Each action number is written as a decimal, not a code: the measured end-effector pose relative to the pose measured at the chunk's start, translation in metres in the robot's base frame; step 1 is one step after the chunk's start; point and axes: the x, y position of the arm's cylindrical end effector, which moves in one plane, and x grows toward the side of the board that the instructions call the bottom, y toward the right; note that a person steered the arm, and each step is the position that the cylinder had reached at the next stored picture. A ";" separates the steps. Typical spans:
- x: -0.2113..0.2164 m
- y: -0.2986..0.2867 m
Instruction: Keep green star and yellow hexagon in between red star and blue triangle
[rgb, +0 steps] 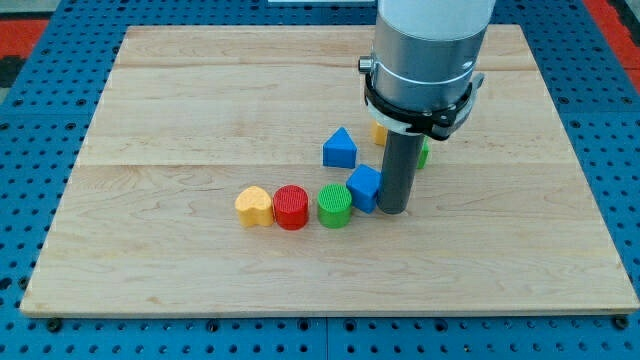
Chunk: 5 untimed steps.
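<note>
My tip (394, 210) rests on the wooden board (150, 250), touching the right side of a blue cube (364, 187). A blue triangle (339, 148) sits just above and left of that cube. A bit of green (424, 155), probably the green star, peeks out right of the rod. A sliver of yellow (379, 132), probably the yellow hexagon, shows left of the rod under the arm's body. The arm hides most of both. No red star shows.
A row runs left from the blue cube: a green cylinder (334, 205), a red cylinder (291, 207) and a yellow heart-shaped block (254, 206). The arm's grey body (425, 60) covers the board's upper right middle. A blue pegboard (40, 120) surrounds the board.
</note>
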 end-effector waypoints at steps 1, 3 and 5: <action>-0.003 0.000; -0.041 -0.009; -0.064 0.002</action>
